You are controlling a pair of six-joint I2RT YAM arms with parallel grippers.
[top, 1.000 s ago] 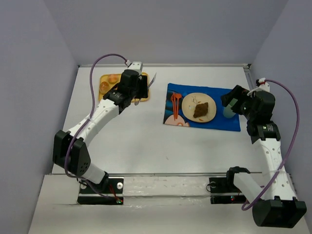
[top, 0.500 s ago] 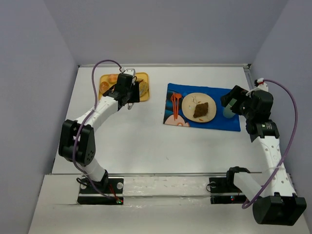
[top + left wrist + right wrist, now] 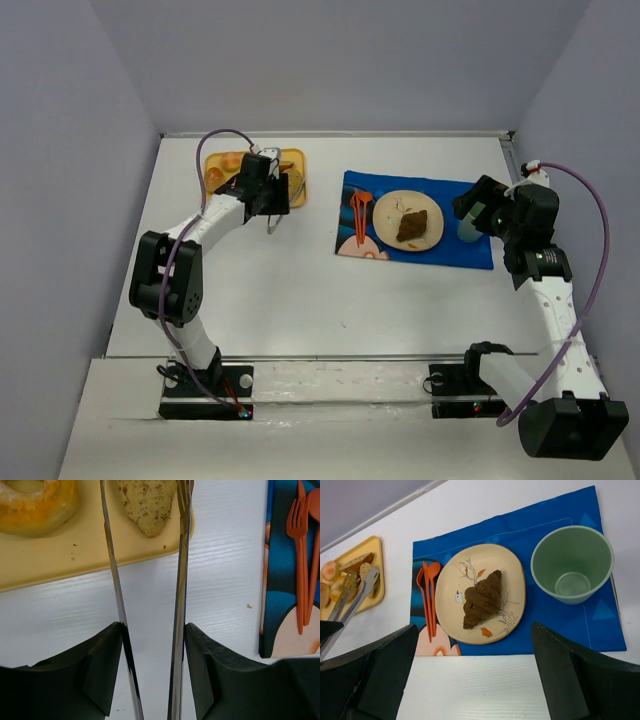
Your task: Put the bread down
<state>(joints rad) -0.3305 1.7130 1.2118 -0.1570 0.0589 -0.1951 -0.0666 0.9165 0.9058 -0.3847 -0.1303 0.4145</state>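
Observation:
My left gripper (image 3: 152, 630) is shut on metal tongs (image 3: 180, 580), whose two arms run forward between the jaws. The tongs' tips straddle a seeded bread slice (image 3: 147, 502) on the yellow tray (image 3: 60, 560), with a glazed donut (image 3: 35, 497) to its left. In the top view the left gripper (image 3: 278, 195) sits at the tray's near right edge. A brown croissant (image 3: 482, 599) lies on the cream plate (image 3: 457, 580) on the blue mat (image 3: 520, 525). My right gripper (image 3: 475, 680) is open and empty, and hovers beside the mat's right end (image 3: 478, 212).
A green cup (image 3: 571, 563) stands on the mat right of the plate. An orange fork and spoon (image 3: 427, 600) lie on the mat left of the plate. Grey walls close in the table on three sides.
My left arm has folded its elbow inward and drawn the gripper and tongs back toward the tray's near right edge. The right arm has not moved.

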